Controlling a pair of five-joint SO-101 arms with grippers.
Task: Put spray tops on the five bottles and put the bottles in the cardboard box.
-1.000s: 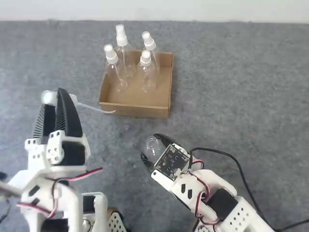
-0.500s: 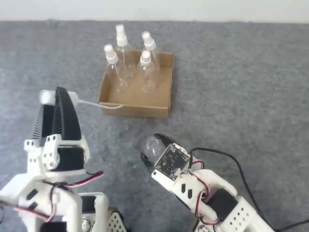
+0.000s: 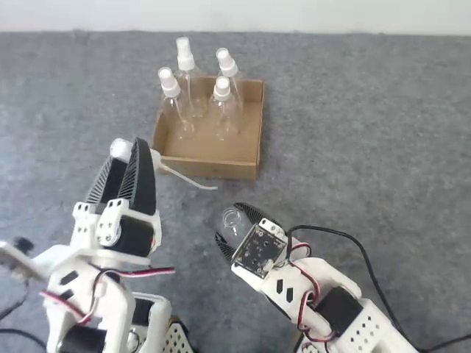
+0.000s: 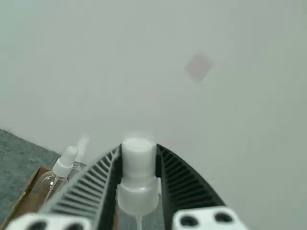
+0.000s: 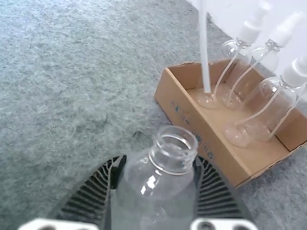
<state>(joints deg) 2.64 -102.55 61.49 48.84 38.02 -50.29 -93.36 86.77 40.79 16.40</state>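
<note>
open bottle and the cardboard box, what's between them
Between the open bottle and the cardboard box: grey carpet, plus the tip of the dip tube of the spray top, in the high view.

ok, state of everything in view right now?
box, open top, partly filled.
boxed bottles, four, upright, capped.
fifth bottle, uncapped, gripped.
spray top, gripped, not on a bottle.
left end effector, shut on spray top.
right end effector, shut on fifth bottle.

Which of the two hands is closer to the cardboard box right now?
Left. The left hand sits just beside a near corner of the cardboard box; the right hand is farther back, apart from its near wall.
</note>
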